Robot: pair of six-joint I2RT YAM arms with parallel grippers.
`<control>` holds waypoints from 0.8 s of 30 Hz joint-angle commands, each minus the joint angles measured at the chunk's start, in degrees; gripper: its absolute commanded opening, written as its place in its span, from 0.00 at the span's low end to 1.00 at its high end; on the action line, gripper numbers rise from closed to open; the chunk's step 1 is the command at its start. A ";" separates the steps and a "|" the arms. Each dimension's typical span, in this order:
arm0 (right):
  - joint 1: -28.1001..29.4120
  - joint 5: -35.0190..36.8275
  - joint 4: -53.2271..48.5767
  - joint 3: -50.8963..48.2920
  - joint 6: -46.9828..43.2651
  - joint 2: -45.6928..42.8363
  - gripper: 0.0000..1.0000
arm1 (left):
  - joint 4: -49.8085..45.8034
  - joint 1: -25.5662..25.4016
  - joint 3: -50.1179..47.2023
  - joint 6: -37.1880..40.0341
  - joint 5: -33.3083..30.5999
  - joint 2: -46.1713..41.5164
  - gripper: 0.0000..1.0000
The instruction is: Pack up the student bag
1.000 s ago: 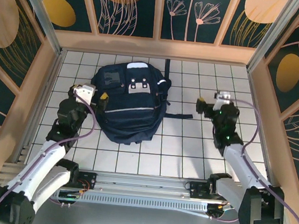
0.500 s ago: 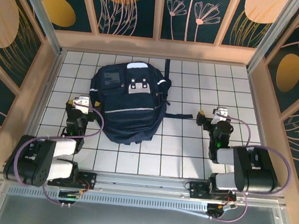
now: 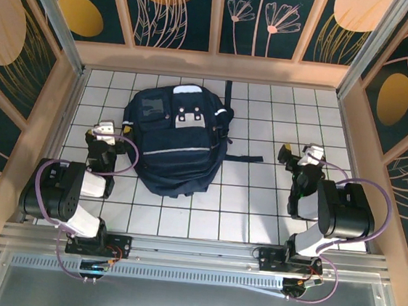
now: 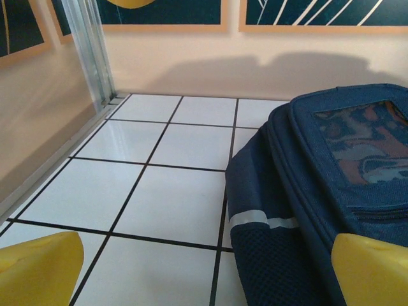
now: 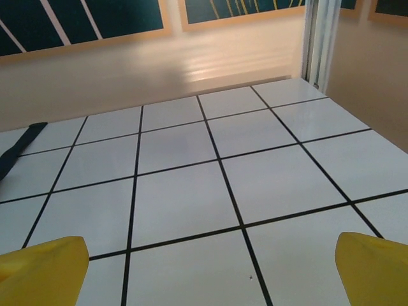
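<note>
- White tiled table (image 3: 256, 210), patterned walls behind.
- Student bag (image 3: 179, 147) lies flat on the tiles.
- Left gripper (image 3: 103, 131): just beside the bag's left edge, spread wide, empty.
- Right gripper (image 3: 300, 156): well right of the bag, spread wide, empty.

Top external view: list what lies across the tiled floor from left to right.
left gripper, open → student bag → black strap trailing from the bag's right side → right gripper, open
</note>
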 commanded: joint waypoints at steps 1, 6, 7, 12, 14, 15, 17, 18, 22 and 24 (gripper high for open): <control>-0.15 2.70 3.10 0.58 1.12 0.20 0.99 | 2.49 0.55 1.05 -1.76 1.30 0.33 0.99; 0.01 2.95 2.94 0.68 1.08 0.22 0.99 | 3.22 0.55 0.28 -1.61 1.10 -0.48 0.99; 0.00 2.92 2.93 0.70 0.99 0.28 0.99 | 3.18 0.55 0.47 -1.66 1.15 -0.26 0.99; 0.88 3.91 2.76 0.92 0.18 0.37 0.99 | 3.28 0.55 0.41 -1.65 1.13 -0.35 0.99; 0.93 3.84 2.74 0.88 0.21 0.37 0.99 | 3.15 0.55 0.43 -1.67 1.13 -0.36 0.99; 0.81 3.89 2.74 0.90 0.22 0.31 0.99 | 3.11 0.55 0.43 -1.71 1.12 -0.36 0.99; 0.70 3.63 2.74 0.86 0.22 0.35 0.99 | 3.12 0.55 0.43 -1.68 1.12 -0.40 0.99; 0.70 3.70 2.73 0.85 0.26 0.37 0.99 | 3.04 0.55 0.43 -1.64 1.12 -0.40 0.99; 0.74 3.65 2.74 0.84 0.22 0.37 0.99 | 3.08 0.55 0.43 -1.70 1.12 -0.33 0.99; 0.69 3.67 2.73 0.88 0.24 0.38 0.99 | 3.08 0.55 0.43 -1.65 1.12 -0.39 0.99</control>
